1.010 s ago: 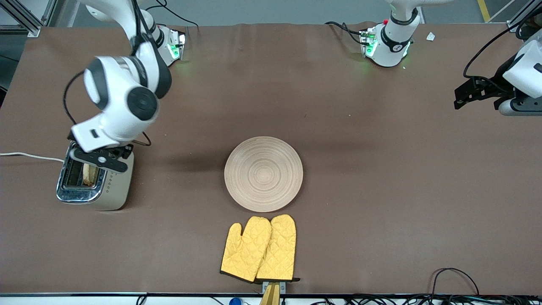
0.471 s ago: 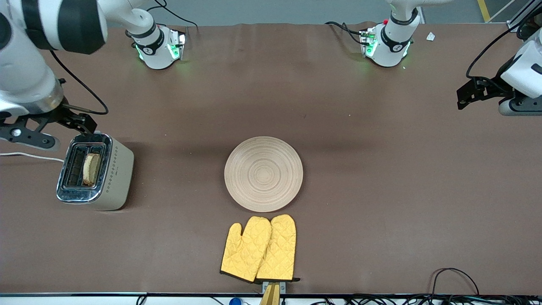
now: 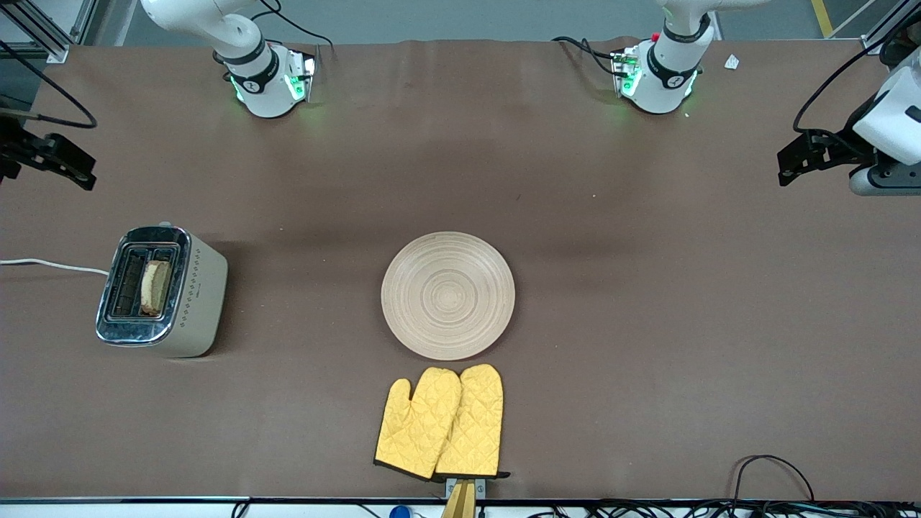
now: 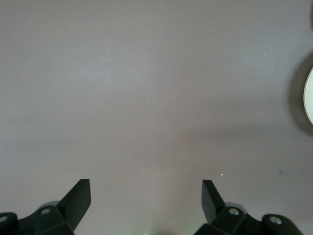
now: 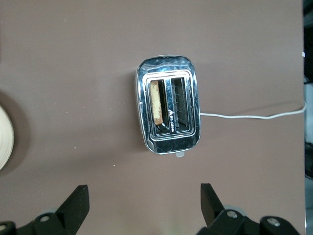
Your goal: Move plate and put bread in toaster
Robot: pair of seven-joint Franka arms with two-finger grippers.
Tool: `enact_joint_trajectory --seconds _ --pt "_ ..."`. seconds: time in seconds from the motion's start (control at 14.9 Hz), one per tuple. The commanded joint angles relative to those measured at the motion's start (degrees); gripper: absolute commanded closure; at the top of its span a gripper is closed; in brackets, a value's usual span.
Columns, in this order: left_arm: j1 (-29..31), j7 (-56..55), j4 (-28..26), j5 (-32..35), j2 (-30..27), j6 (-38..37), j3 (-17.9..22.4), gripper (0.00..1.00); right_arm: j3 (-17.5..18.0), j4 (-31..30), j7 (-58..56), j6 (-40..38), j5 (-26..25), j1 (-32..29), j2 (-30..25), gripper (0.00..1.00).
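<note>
The cream toaster (image 3: 194, 302) stands near the right arm's end of the table. The brown bread slice (image 3: 155, 286) stands in the toaster slot that is closer to the plate. The pale wooden plate (image 3: 447, 295) lies at the table's middle. My right gripper (image 3: 54, 155) is open and empty, high over the table's edge at the right arm's end. Its wrist view shows the toaster (image 5: 168, 142), the bread (image 5: 154, 103) and the plate's rim (image 5: 5, 137) past its gripper (image 5: 144, 200). My left gripper (image 3: 799, 162) is open and empty, waiting over the left arm's end of the table, as its wrist view (image 4: 146, 196) shows.
Two yellow oven mitts (image 3: 440, 422) lie just nearer to the front camera than the plate, at the table's near edge. The toaster's white cord (image 3: 50, 265) runs off the table's end. Cables lie along the near edge (image 3: 770, 467).
My right gripper has lifted off the toaster and swung out to the table's end, leaving the bread in the slot. The left arm has barely moved.
</note>
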Motion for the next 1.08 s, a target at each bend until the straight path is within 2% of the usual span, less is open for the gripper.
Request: enact_joint_trajectory --seconds 0.0,0.07,0.27,0.4,0.61,0.81,1.01 --pt "-0.3 0.2 2.2 1.0 1.3 -0.4 -0.2 0.00 0.9 -1.2 -6.1 0.4 3.4 -3.6 -0.3 0.00" --pt "-0.3 0.2 3.8 1.2 1.9 -0.4 -0.2 0.00 2.3 -1.2 -7.3 0.1 3.6 -5.7 -0.3 0.00" --pt "-0.3 0.4 4.6 1.2 2.8 -0.5 -0.2 0.00 10.5 -2.0 -10.4 -0.8 3.9 -15.5 -0.4 0.00" --pt "-0.3 0.1 4.6 0.7 2.8 -0.5 -0.2 0.00 12.1 -2.6 -13.8 -0.7 5.8 -19.2 -0.4 0.00" --pt "-0.4 0.0 4.7 0.4 2.8 -0.6 -0.2 0.00 14.6 -3.2 -14.1 -1.2 5.9 -21.4 -0.6 0.00" --pt "-0.4 0.1 4.6 0.3 2.8 -0.8 -0.2 0.00 23.9 -3.4 -14.2 -1.6 5.8 -29.7 -1.7 0.00" --pt "-0.6 0.0 4.7 -0.7 2.9 -0.9 -0.3 0.00 30.4 -3.4 -14.2 -1.9 5.8 -35.9 -2.0 0.00"
